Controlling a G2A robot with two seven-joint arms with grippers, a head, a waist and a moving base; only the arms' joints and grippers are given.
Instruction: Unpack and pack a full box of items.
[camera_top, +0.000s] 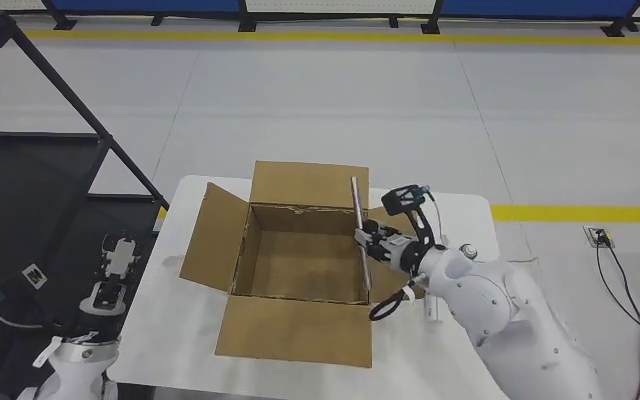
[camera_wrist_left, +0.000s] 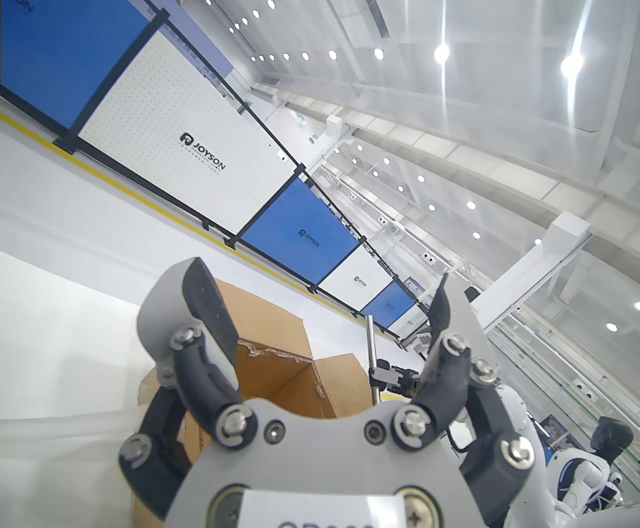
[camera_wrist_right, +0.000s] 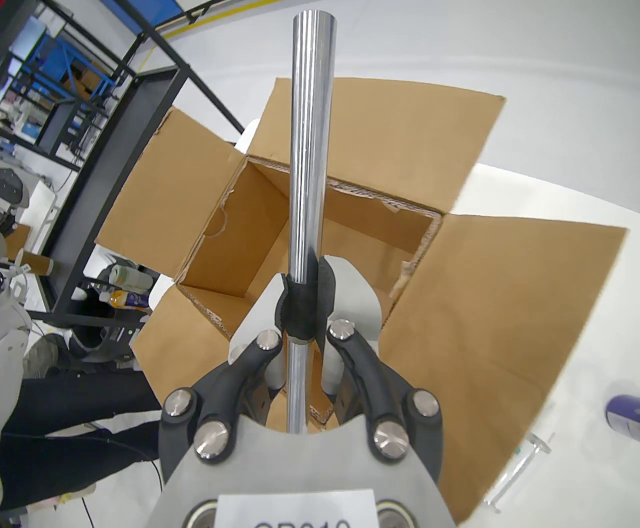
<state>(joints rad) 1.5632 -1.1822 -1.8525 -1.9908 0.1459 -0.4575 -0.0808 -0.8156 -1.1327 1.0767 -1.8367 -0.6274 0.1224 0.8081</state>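
Note:
An open cardboard box (camera_top: 300, 265) stands on the white table (camera_top: 450, 215) with all flaps folded out; what I can see of its inside is bare. My right gripper (camera_top: 366, 240) is shut on a long shiny metal rod (camera_top: 358, 225), holding it over the box's right wall. In the right wrist view the metal rod (camera_wrist_right: 307, 150) runs straight out between the black fingertips (camera_wrist_right: 320, 290), above the box (camera_wrist_right: 320, 220). My left gripper (camera_wrist_left: 320, 305) is raised high off the table's left side, open and holding nothing, with the box (camera_wrist_left: 280, 350) and the rod (camera_wrist_left: 370, 360) beyond it.
A clear tube (camera_wrist_right: 520, 465) and a purple object (camera_wrist_right: 622, 417) lie on the table right of the box. A small round item (camera_top: 469, 251) sits near the right arm. A black frame and rack (camera_top: 60, 200) stand to the left of the table.

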